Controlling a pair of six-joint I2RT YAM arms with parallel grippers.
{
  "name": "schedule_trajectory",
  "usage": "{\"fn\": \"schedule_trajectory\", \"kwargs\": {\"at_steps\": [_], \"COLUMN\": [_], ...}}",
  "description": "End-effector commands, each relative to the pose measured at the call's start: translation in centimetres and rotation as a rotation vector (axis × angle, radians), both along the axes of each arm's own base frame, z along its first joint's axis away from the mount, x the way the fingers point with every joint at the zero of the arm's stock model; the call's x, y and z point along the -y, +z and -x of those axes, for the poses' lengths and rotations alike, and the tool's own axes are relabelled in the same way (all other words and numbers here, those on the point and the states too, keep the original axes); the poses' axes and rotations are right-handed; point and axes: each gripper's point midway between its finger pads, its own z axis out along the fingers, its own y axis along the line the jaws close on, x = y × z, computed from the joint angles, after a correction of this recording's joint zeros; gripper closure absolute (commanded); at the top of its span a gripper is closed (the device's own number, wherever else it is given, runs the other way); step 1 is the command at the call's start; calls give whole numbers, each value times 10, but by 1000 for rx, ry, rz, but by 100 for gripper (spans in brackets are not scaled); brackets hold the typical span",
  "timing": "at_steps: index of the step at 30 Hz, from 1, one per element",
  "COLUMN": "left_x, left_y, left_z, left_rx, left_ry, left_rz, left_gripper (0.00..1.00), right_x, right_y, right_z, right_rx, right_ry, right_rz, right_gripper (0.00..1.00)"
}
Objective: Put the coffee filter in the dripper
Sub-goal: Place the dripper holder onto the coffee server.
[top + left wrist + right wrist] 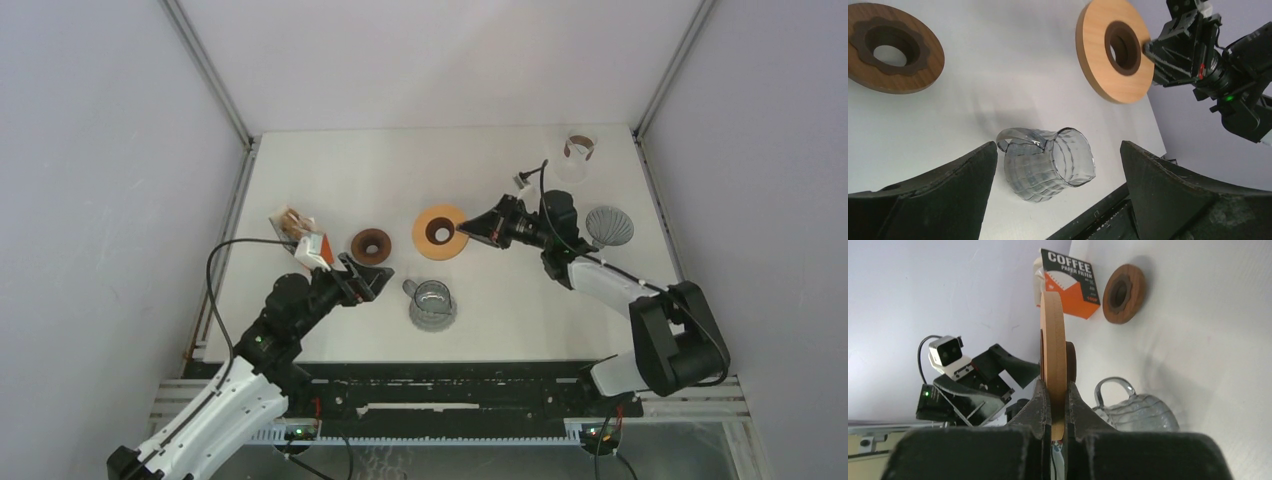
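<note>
In the top view, your right gripper (463,230) is clamped on the rim of the light wooden ring (430,248). Your left gripper (372,276) stands spread wide with nothing in it, between the dark wooden ring (371,245) and the glass jug (432,304). The coffee filter box (305,243) lies on the table (330,170) just beyond that gripper. The grey ribbed dripper (609,226) sits far right, well apart from the box.

From the left wrist, the jug stands upright between your parted fingers (948,195).

From the right wrist, the ring stands edge-on in the pinch, with the filter box behind it.
</note>
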Motion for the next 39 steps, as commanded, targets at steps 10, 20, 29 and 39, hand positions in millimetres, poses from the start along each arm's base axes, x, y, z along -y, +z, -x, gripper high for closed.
{"fn": "schedule_trajectory", "kwargs": {"at_steps": [10,20,29,39], "left_x": [4,7,11,14], "left_y": [12,1,-11,-18], "left_z": [1,5,7,7], "left_rx": [17,-17,-55,-77], "left_ry": [15,-10,-25,-37], "left_rz": [125,122,111,98], "left_gripper": [4,9,9,9], "right_x": [-15,-38,-37,-34], "right_y": [20,-7,-35,-59], "right_z": [68,98,98,92], "right_rx": [17,-44,-82,-126], "right_ry": [152,226,215,203], "right_rz": [-24,-14,38,50], "right_gripper": [100,100,100,100]}}
